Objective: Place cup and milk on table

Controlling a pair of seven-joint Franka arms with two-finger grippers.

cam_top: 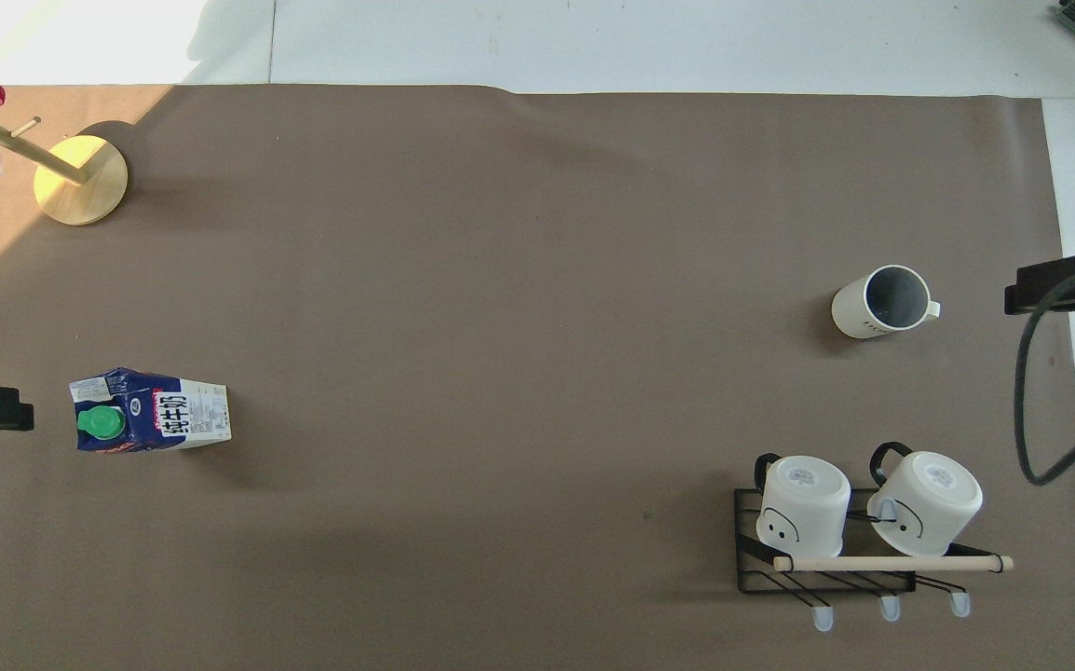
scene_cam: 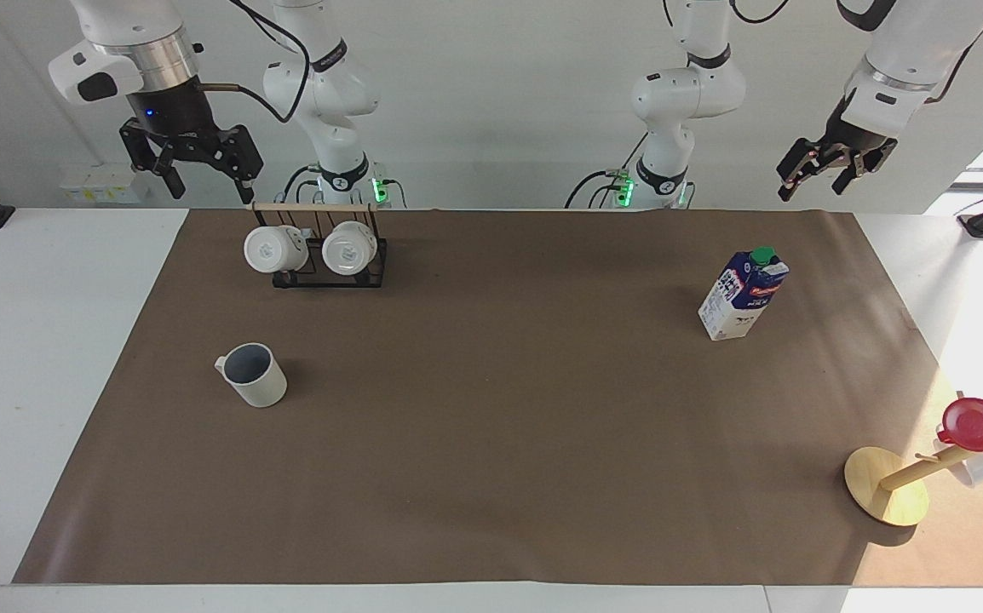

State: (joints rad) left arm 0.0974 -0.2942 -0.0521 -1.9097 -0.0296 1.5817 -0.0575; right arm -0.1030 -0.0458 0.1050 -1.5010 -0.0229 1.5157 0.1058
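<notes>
The cup stands upright on the table, farther from the robots than the mug rack; rigid, probably light, grip across its wall. The milk stands toward the left arm's end. Both the left gripper and right gripper hang with jaws apart, empty.

Facing cam: high, across the table, looks at the robots, bases at top of frame; wide, whole brown sheet in shot. Overhead cam: above robots' end, looks steeply down and fwd, closer, sheet fills frame. Shared: sheet, mug rack upper left vs lower right, half a turn apart.
</notes>
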